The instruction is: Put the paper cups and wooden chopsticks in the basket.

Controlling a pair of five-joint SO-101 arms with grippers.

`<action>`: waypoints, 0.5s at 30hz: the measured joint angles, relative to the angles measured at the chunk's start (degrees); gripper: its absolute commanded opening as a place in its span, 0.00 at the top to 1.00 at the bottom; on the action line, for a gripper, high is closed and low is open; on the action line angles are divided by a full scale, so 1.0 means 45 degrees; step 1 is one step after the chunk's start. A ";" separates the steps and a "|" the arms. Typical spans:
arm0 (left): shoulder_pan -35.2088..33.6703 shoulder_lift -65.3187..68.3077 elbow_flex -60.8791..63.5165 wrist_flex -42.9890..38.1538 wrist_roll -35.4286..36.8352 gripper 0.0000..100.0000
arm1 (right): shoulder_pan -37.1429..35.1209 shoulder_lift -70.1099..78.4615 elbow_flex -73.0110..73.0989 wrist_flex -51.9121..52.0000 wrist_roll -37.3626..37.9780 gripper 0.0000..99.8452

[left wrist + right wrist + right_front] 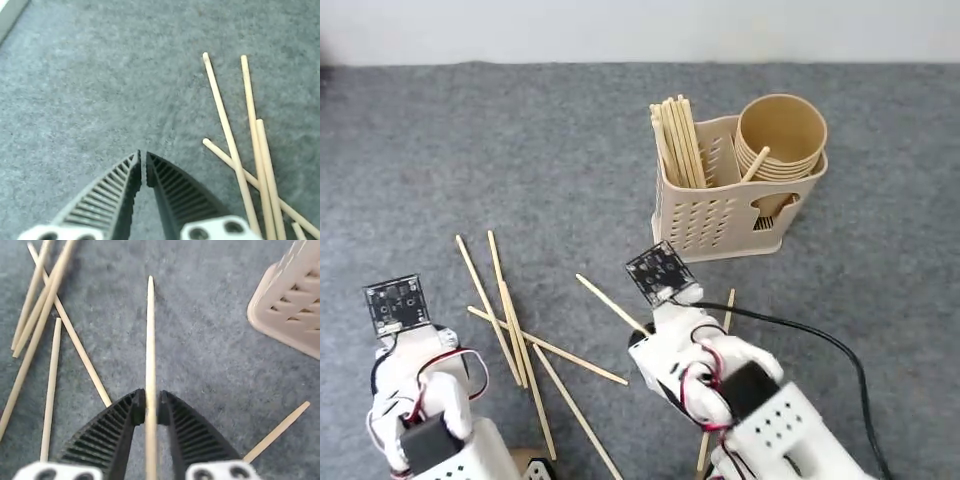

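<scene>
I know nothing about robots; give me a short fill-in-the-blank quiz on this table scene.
The right end effector is shut on a wooden ____.
The stacked paper cups sit inside the ____.
The left end effector is shut and holds ____.
Missing words: chopstick; basket; nothing.

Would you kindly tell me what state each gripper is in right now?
Left gripper: shut, holding nothing.
Right gripper: shut on a chopstick.
</scene>
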 measured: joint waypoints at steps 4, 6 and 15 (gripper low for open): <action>-0.0020 0.0000 -0.0098 0.0000 -0.0020 0.98 | -0.0039 0.0645 -0.0371 0.0000 0.0000 0.76; -0.0274 0.0000 -0.0098 0.0000 -0.0020 0.98 | -0.0039 0.0684 -0.0723 0.0039 0.0000 0.77; -0.2168 0.0000 -0.0020 0.0000 -0.0020 0.98 | -0.2012 0.0918 -0.1993 0.1348 -0.0098 0.78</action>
